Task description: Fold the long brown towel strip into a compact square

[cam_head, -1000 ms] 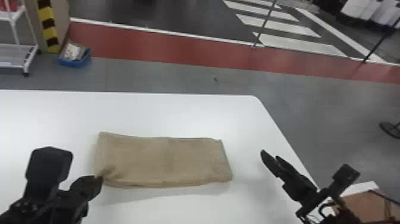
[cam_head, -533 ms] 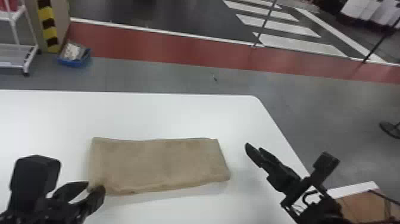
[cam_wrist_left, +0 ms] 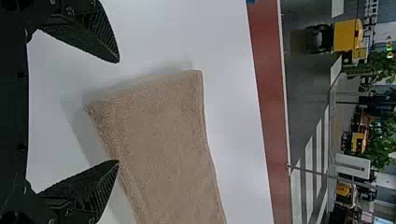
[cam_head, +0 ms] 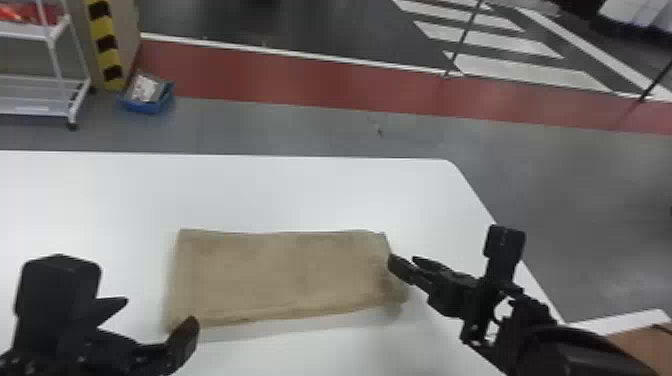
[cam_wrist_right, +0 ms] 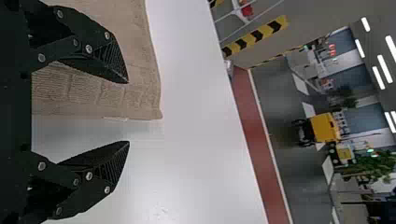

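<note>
You have the brown towel strip (cam_head: 285, 275) lying flat on the tabletop (cam_head: 310, 192), lower centre of the head view, left claw (cam_wrist_left: 118, 112) spread wide and right claw (cam_wrist_right: 129, 112) part open, both empty — closing too high could pinch only the top layer.

I see the towel strip (cam_head: 285, 275) in plain sandy brown against the white table (cam_head: 320, 195). My left gripper (cam_head: 159, 312) and right gripper (cam_head: 406, 261) are black. Beyond, I see grey floor (cam_head: 300, 132), a solid red band (cam_head: 280, 80), white stripes (cam_head: 530, 70) on dark grey, a blue bin (cam_head: 145, 106) and yellow-and-black banding (cam_head: 106, 42).
</note>
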Tool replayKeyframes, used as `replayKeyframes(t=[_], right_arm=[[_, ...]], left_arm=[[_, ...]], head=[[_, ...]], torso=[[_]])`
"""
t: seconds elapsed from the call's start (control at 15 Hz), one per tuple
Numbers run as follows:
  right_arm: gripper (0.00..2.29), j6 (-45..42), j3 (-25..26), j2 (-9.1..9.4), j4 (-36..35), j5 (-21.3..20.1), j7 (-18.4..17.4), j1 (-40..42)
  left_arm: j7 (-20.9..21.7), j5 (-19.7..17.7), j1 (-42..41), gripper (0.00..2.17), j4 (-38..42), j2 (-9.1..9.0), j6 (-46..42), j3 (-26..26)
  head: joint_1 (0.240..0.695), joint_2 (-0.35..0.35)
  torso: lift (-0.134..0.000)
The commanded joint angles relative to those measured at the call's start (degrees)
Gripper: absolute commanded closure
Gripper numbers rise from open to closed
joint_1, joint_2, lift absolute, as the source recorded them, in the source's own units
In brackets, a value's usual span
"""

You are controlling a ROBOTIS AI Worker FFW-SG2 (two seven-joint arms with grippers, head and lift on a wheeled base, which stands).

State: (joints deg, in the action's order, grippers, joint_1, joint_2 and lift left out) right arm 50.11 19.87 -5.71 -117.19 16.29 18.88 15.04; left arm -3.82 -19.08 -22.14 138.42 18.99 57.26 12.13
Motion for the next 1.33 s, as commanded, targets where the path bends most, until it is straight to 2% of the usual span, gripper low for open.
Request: replayKeyframes(t=[0.0,0.4,0.47,1.0,1.13,1.27], right_arm=[[0.50,8.2,-1.3,0.08,-1.9,-2.2,-0.5,-1.2],[0.52,11.5,-1.4,-0.18,-1.3,-3.5,-0.9,-4.9],[0.59,12.1,-1.5,-0.18,-0.6,-3.7,-1.0,-5.7],[0.60,14.4,-1.5,-0.44,4.1,-4.2,-0.9,-8.3],[0.87,14.4,-1.4,-0.44,4.3,-4.1,-0.8,-8.4],[0.94,14.7,-1.2,-0.44,4.3,-3.2,-0.3,-8.4]], left_arm=[[0.5,0.0,0.0,0.03,-0.5,0.00,-0.7,-0.2],[1.1,0.0,0.3,0.03,-1.9,-0.26,-1.9,-0.3],[1.1,-0.1,0.3,0.03,-2.0,-0.18,-1.9,-0.2],[1.4,-0.3,0.4,0.04,-2.4,-0.18,-1.9,-0.2],[1.4,-0.3,0.4,0.05,-2.5,-0.18,-1.9,-0.3],[1.4,-0.3,0.4,0.05,-2.5,-0.18,-1.9,-0.3]], head=[[0.695,-0.270],[0.695,-0.260],[0.695,-0.259],[0.695,-0.259],[0.695,-0.261],[0.695,-0.261]], torso=[[-0.124],[-0.124],[-0.124],[-0.124],[-0.124],[-0.124]])
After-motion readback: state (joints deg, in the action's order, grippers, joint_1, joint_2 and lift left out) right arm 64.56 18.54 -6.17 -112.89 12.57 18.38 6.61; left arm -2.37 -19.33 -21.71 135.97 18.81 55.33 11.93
